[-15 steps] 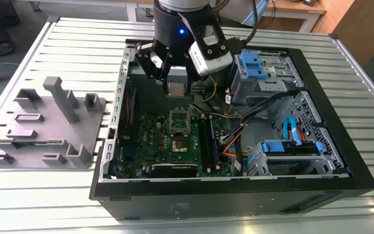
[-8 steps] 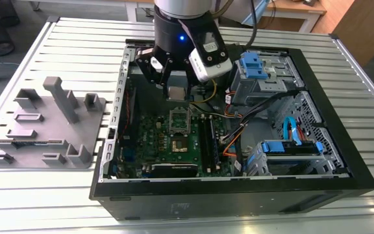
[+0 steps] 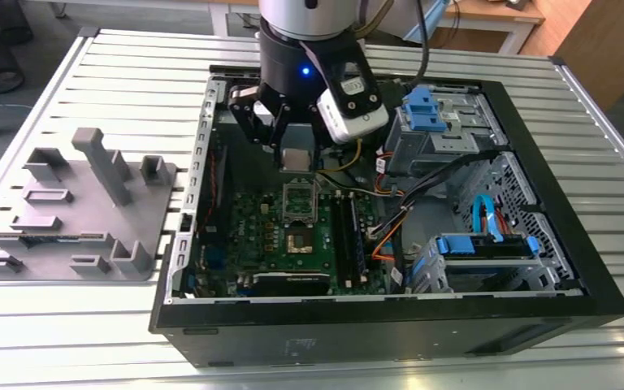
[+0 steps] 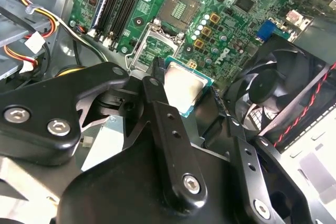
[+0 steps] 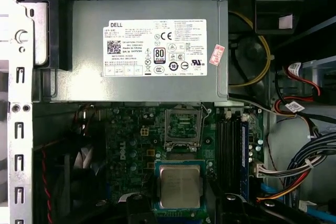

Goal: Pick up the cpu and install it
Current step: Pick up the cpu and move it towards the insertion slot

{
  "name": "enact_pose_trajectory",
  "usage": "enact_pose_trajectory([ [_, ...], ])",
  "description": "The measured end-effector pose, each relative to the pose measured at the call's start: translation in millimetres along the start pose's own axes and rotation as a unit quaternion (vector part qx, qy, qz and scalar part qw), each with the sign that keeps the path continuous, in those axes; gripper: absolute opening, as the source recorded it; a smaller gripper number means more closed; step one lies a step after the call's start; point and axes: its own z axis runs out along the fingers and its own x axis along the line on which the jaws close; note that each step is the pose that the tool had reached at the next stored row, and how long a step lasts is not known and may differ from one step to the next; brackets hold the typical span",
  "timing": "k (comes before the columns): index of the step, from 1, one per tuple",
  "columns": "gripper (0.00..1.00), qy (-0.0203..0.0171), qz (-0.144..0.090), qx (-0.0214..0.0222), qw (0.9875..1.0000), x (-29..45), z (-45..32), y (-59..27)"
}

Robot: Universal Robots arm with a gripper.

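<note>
The black metal gripper (image 3: 296, 158) pinches the cpu (image 5: 180, 185) by two sides. Its fingers (image 4: 160, 103) are closed tight on it. The cpu is a flat square with a shiny silver top and a thin green rim. It hangs over the open black case (image 3: 399, 333). Just below it is the socket (image 5: 182, 127), a square hole in a thin metal frame. The socket sits on the bumpy green board (image 5: 131, 145). Past that is a smooth grey metal box (image 5: 89, 51). Well off to the side, outside the case, lies a grey plastic plate (image 3: 74, 219) with blocks on it.
</note>
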Motion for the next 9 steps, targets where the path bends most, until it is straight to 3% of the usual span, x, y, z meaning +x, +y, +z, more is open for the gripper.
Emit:
enact_pose_trajectory([
  [9, 0.47, 0.0000, 0.000, 0.0000, 1.0000, -4.8, 3.5, -0.7],
])
